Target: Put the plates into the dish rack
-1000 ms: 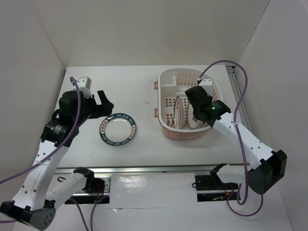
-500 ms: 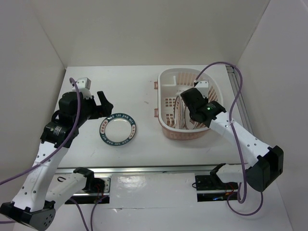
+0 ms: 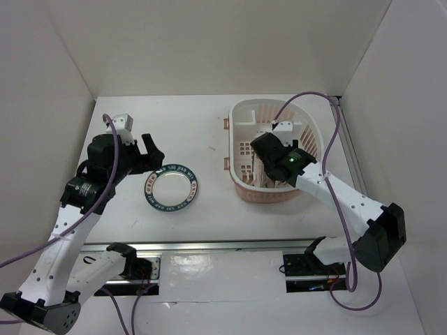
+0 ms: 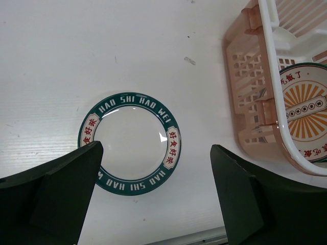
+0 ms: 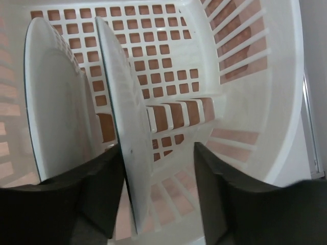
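Tabletop: lettered plate flat; two plates upright in dish rack; left gripper, right gripper open, empty.

**Robot test cell, not a kitchen**

You are working in a lab-style enclosure. The white table is boxed in by plain white panels on its far, left and right sides. The left arm and right arm are mounted at the table's near edge along a metal rail. Purple cable loops loose above the right arm, and more trails off the left. The household items are a pink dish rack toward the far right corner and a lettered-rim plate left of centre.
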{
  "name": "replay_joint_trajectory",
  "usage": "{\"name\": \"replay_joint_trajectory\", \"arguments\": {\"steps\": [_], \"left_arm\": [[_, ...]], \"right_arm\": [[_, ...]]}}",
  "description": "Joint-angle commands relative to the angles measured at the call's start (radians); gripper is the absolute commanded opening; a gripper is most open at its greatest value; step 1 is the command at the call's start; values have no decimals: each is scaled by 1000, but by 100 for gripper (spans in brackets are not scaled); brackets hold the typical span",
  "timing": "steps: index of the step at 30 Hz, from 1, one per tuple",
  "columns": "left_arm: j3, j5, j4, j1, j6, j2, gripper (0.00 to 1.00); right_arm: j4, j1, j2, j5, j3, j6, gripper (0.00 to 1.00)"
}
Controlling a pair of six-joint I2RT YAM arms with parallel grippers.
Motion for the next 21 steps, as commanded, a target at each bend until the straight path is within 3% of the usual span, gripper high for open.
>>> {"name": "replay_joint_trajectory", "arguments": {"steps": [1,4,8,16,21], "left_arm": [[0,-12,22,-3,27,-16,100],[0,-22,22,-3,27,-16,100],[-9,-34,22,17,6,-16,100],[-84,16,22,35,-149,39,100],[-370,76,122,60,-373,12,100]], "right_arm": [[-3,25,5,84,24,66,65],[-50,46,5,118,65,97,85],[-150,69,-13,172,137,154,100],[-310,140,-82,224,317,186,100],[-305,190,-101,235,371,125,100]]}}
